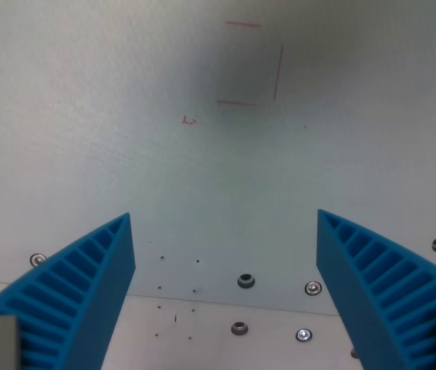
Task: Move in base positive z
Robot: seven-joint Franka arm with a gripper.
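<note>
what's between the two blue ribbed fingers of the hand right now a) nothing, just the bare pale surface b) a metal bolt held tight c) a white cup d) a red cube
a: the hand stands open, its blue ribbed fingers wide apart, and only the pale flat surface with thin red pen marks shows in the gap.

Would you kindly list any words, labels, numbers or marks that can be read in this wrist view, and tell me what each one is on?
"L" followed by a small stroke: a tiny red handwritten mark on the white table surface, too small and blurred to read with certainty.
Three thin red pen lines on the same surface form a partial square; they are a drawn sign, not text.
The ribbed blue gripper fingers bear no lettering.
</note>
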